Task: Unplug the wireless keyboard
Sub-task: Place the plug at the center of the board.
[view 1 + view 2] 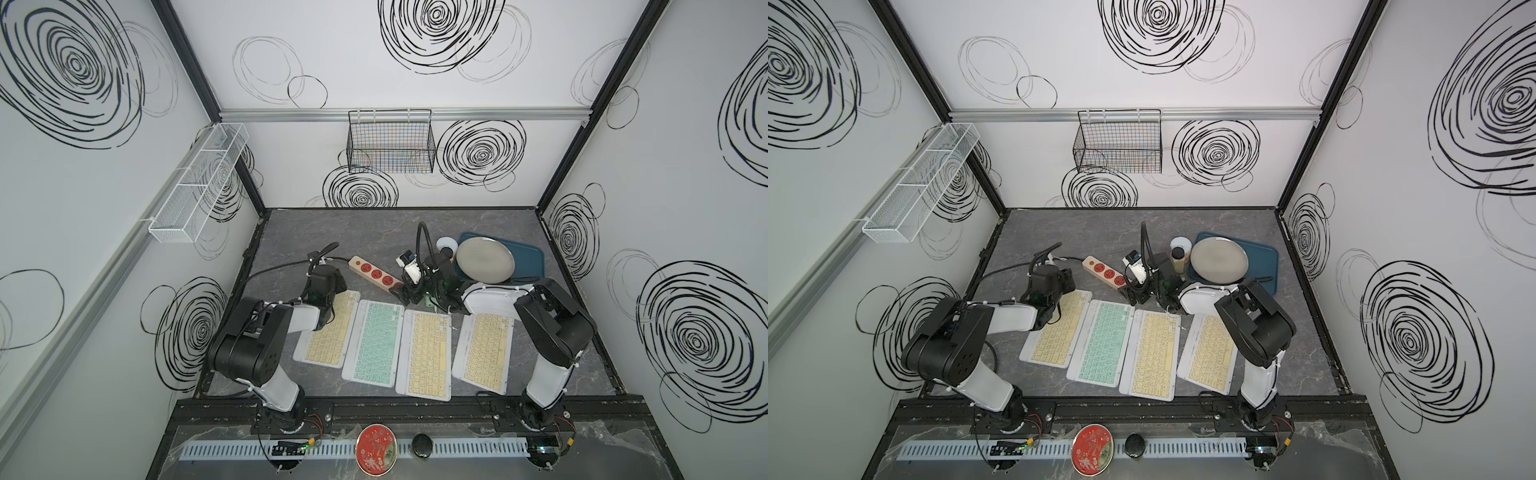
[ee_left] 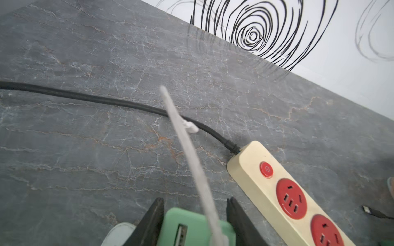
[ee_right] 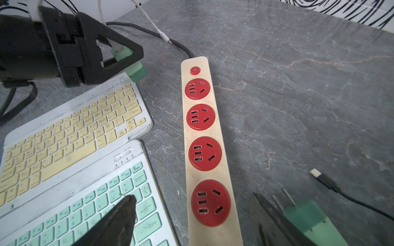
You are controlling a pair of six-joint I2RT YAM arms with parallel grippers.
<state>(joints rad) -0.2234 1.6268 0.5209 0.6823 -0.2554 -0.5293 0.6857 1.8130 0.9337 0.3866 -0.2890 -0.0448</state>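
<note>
Four wireless keyboards lie side by side: three yellow-keyed ones and a green-keyed one [image 1: 376, 340] [image 3: 85, 202]. Behind them lies a cream power strip [image 1: 376, 273] [image 3: 202, 138] [image 2: 287, 196]; all its red sockets are empty. My left gripper [image 2: 195, 201] [image 1: 332, 277] is shut on a green charger block [image 2: 187, 225] above the far corner of the leftmost keyboard [image 3: 70, 127]. My right gripper [image 3: 193, 198] [image 1: 411, 295] hangs open over the strip's nearest socket. A second green charger block [image 3: 309, 215], prongs bare, lies just outside one finger. A black cable's loose plug end [image 3: 317, 173] rests on the table.
A white cable's free end [image 3: 165, 38] lies near the strip's black power cord [image 2: 106, 100]. A metal plate [image 1: 485, 259] sits on a blue tray [image 1: 534, 253] at the back right, with a bottle beside it. Wire baskets hang on the back and left walls.
</note>
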